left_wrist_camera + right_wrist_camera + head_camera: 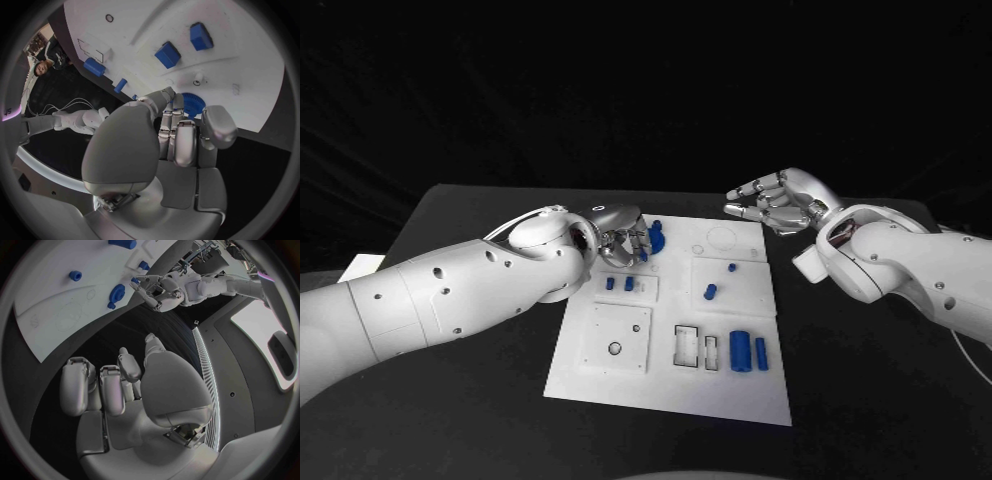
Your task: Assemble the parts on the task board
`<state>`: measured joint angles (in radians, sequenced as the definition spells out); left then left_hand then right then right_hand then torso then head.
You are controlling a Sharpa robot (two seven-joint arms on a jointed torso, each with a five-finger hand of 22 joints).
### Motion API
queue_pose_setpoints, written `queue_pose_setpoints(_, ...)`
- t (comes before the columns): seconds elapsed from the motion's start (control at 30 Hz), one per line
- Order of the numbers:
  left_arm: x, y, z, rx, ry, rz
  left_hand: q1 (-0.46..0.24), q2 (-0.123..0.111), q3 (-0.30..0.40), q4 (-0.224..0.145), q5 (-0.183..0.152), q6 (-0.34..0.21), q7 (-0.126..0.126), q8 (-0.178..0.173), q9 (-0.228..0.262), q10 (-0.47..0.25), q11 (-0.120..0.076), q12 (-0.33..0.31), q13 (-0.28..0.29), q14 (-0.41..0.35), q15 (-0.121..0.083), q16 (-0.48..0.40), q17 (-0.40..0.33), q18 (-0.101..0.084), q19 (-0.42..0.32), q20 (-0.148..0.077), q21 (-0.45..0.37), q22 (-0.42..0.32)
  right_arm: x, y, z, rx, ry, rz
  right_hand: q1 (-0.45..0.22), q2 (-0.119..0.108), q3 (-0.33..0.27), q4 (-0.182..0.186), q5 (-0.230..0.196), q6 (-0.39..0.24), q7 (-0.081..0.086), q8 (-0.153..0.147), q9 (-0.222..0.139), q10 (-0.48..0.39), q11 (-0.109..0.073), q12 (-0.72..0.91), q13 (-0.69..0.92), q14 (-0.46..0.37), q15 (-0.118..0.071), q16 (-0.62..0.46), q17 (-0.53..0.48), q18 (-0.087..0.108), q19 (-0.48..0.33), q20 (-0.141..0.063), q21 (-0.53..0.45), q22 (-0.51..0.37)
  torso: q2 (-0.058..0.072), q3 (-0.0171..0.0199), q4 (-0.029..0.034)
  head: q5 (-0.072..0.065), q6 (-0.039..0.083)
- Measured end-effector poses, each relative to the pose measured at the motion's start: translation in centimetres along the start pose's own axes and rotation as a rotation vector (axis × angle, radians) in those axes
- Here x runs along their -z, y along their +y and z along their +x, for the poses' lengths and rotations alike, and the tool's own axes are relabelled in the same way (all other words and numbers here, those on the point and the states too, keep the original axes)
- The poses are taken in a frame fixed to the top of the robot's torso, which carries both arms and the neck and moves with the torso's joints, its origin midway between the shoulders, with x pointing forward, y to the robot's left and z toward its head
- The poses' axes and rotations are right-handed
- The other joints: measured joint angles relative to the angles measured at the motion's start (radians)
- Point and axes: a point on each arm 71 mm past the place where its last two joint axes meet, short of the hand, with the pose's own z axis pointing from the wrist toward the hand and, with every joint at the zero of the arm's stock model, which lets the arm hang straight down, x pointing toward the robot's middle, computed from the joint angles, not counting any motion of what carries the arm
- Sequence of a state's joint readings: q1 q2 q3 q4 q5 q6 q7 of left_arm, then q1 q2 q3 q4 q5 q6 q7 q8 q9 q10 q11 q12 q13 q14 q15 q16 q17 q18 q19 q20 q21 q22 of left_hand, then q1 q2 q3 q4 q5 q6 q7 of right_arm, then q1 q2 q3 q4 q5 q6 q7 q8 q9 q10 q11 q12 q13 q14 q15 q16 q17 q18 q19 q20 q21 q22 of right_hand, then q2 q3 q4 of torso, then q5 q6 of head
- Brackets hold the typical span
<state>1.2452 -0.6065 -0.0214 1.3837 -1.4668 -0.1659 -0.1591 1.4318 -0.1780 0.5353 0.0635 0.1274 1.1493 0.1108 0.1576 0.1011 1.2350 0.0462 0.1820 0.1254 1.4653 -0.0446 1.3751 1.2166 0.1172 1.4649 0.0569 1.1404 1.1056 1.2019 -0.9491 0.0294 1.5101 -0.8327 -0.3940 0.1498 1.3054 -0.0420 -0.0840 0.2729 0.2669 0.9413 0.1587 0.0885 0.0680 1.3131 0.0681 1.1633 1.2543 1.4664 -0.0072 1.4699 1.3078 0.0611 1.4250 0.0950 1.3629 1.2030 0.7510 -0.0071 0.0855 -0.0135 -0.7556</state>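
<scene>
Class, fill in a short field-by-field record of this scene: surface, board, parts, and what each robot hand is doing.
surface: black table
board: white task board, lying flat mid-table
parts: blue gear at the board's far end; two blue cylinders lying near the front edge
left hand: over the far left corner, fingers by the gear; grip cannot be told
right hand: raised beyond the far right corner, fingers curled, holding nothing

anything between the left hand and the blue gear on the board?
Nothing. In the left wrist view the left hand has its fingertips right at the blue gear, no gap with other parts. The head view agrees: hand beside gear.
</scene>
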Motion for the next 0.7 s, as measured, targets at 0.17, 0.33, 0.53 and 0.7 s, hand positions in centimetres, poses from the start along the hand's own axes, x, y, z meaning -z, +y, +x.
queue_pose_setpoints(0.17,1.0,1.0,-0.6,0.021,-0.011,-0.022,-0.004,-0.001,0.000,0.000,0.000,0.000,0.000,0.000,-0.001,0.000,0.000,0.000,0.000,0.000,0.000,0.000,-0.001,0.000,0.000,0.000,0.000,0.001,0.0,-0.1,0.0,0.000,-0.001,0.001,0.000,0.000,0.000,0.000,0.000,0.000,0.000,0.000,0.000,0.000,0.000,0.000,0.000,0.000,0.000,0.000,0.000,0.000,0.000,0.000,0.000,0.000,0.000,-0.0003,0.0012,0.003,0.003)
queue_pose_setpoints(0.33,1.8,2.2,-0.9,0.038,-0.013,-0.054,-0.009,-0.007,0.000,0.000,-0.001,0.000,0.000,0.000,-0.002,0.003,-0.003,-0.005,0.000,0.000,0.000,0.000,-0.001,0.000,0.000,0.000,0.000,0.001,0.1,-0.1,-0.1,0.001,-0.002,0.003,0.000,0.000,0.000,0.000,0.000,0.000,0.000,0.000,0.000,0.000,0.000,0.000,0.000,0.000,0.000,0.000,0.000,0.000,0.000,0.000,0.000,0.000,0.000,-0.0006,0.0012,0.005,0.003)
queue_pose_setpoints(0.53,2.1,2.8,-1.0,0.051,-0.011,-0.077,-0.009,-0.007,0.000,0.000,-0.001,0.000,0.000,-0.004,-0.001,0.003,-0.003,-0.005,0.000,0.000,0.000,0.000,-0.002,0.000,0.000,0.000,0.000,0.002,0.1,-0.1,-0.1,0.000,-0.002,0.004,0.000,0.000,0.000,0.000,0.000,0.000,0.000,0.000,0.000,0.000,0.000,0.000,0.000,0.000,0.000,0.000,0.000,0.000,0.000,0.000,0.000,0.000,0.001,-0.0007,0.0007,0.008,0.003)
queue_pose_setpoints(0.7,2.0,3.0,-1.0,0.059,-0.007,-0.087,-0.009,-0.007,0.003,-0.003,-0.001,0.000,0.000,-0.005,-0.001,0.003,-0.003,-0.010,-0.001,0.000,0.000,0.000,-0.003,0.000,0.000,0.000,0.000,0.002,0.0,-0.1,-0.1,0.000,-0.001,0.003,0.000,0.000,0.000,0.000,0.000,0.000,0.000,0.000,0.000,0.000,0.000,0.000,0.000,0.000,0.000,0.000,0.000,0.000,0.000,0.000,0.000,0.000,0.002,-0.0007,-0.0007,0.010,0.001)
